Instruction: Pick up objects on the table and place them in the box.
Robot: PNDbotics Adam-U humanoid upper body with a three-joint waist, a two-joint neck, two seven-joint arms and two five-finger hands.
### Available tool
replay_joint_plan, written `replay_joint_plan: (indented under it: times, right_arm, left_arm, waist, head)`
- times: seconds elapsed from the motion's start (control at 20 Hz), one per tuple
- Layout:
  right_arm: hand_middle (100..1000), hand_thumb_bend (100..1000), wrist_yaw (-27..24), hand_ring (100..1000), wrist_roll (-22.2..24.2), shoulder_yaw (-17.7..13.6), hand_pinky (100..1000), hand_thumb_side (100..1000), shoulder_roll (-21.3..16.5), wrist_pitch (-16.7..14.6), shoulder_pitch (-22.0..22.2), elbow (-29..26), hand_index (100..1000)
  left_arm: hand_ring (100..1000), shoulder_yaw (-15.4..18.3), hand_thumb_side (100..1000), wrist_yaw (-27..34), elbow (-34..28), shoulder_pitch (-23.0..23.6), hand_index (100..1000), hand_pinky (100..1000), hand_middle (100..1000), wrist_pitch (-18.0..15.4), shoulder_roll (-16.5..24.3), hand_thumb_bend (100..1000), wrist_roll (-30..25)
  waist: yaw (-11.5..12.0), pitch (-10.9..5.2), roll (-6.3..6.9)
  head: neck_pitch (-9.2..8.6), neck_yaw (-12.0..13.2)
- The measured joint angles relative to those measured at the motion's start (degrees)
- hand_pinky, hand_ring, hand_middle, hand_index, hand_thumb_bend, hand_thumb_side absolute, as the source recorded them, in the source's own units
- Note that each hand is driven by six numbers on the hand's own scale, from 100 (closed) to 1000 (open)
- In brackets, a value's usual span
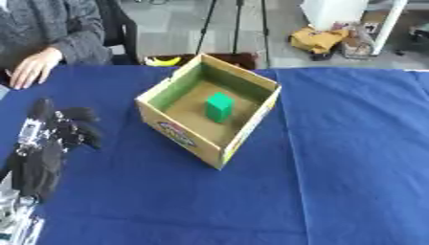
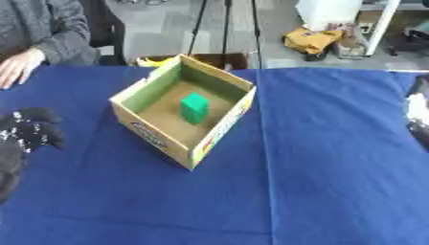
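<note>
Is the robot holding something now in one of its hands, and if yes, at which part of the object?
Nothing is held. The left hand is empty over the cloth; the green block already lies in the box.

Black left hand (image 1: 52,139), silver wrist joints

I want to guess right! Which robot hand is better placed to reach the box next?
Left. The left robot hand hangs beside the box with the green block; the right robot hand barely shows at the far right edge.
</note>
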Motion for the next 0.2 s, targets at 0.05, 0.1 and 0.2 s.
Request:
replay_joint_plan:
  times: [0.05, 0.1, 0.2]
  right_arm:
    - [404, 100, -0.86, 100, -0.80, 0.03, 100, 413, -0.09, -0.42, 0.02, 0.00, 592]
    - [391, 100, -1.69, 100, -1.54, 0.21, 100, 415, -0.19, -0.82, 0.05, 0.00, 585]
    - [262, 100, -2.84, 100, -2.64, 0.45, 100, 471, -0.47, -1.41, 0.29, 0.07, 518]
  left_arm:
    - [538, 0.00, 997, 0.00, 0.00, 0.00, 713, 504, 594, 0.00, 0.00, 412, 0.00]
    - [538, 0.00, 997, 0.00, 0.00, 0.01, 713, 504, 594, 0.00, 0.00, 412, -0.01]
    - [538, 0.00, 997, 0.00, 0.00, 0.04, 713, 504, 594, 0.00, 0.00, 411, -0.02]
  waist:
    - [-0.02, 0.00, -0.01]
    - [-0.05, -0.01, -0.01]
    - [-0.08, -0.05, -0.01]
  head:
    - [0.00, -0.01]
    - [0.01, -0.02]
    - [0.03, -0.02]
